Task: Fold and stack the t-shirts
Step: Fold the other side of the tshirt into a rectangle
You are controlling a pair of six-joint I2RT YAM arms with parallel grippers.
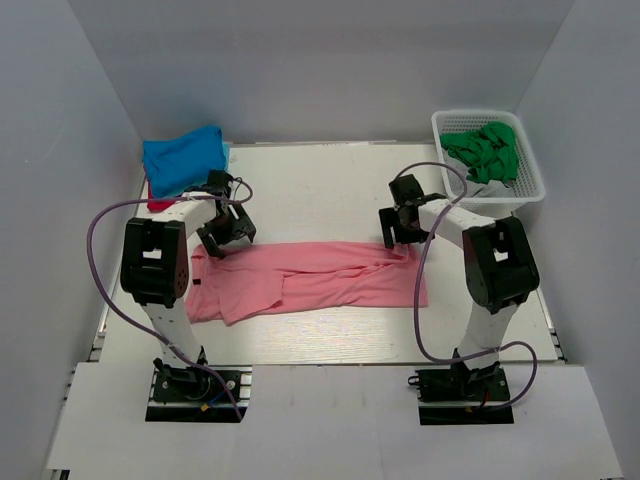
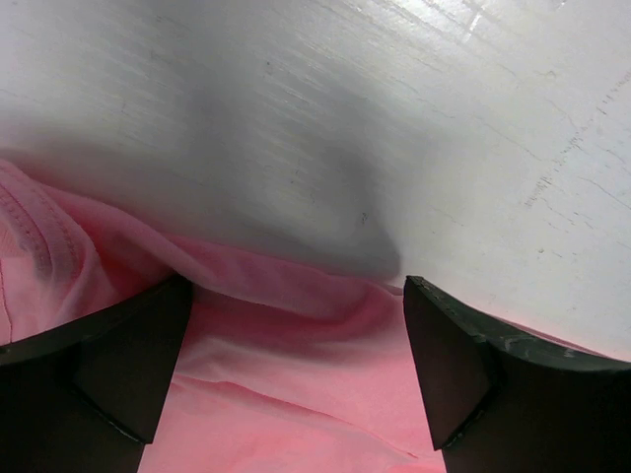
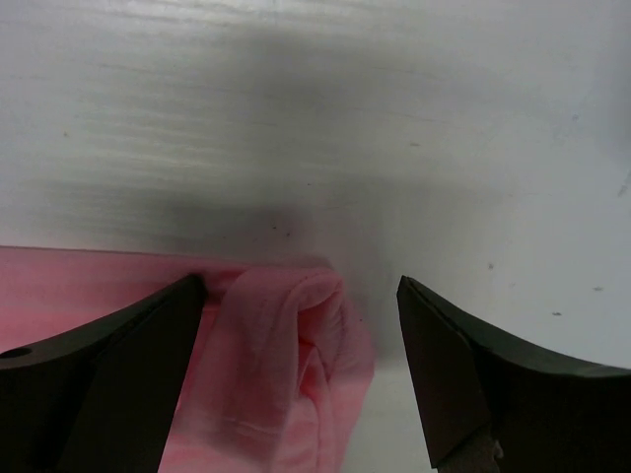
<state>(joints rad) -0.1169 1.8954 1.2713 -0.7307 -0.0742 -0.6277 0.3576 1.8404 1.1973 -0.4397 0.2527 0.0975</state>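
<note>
Pink t-shirt (image 1: 320,280) lies flat mid-table, folded into a long strip running left to right, wider at its left end. Left gripper (image 1: 228,235) sits low over the strip's far-left edge. Its wrist view shows the fingers (image 2: 118,365) spread wide, pink cloth bunched between them, nothing clamped. Right gripper (image 1: 398,236) is at the far-right corner, also wide open. A rolled fold of the hem lies between its fingers (image 3: 128,374), beside the left one. Blue t-shirt (image 1: 183,158) is folded at far left on top of a red one (image 1: 158,203). Green cloth (image 1: 485,150) is heaped in the white basket (image 1: 529,168) at far right. The table (image 1: 320,190) is white.
</note>
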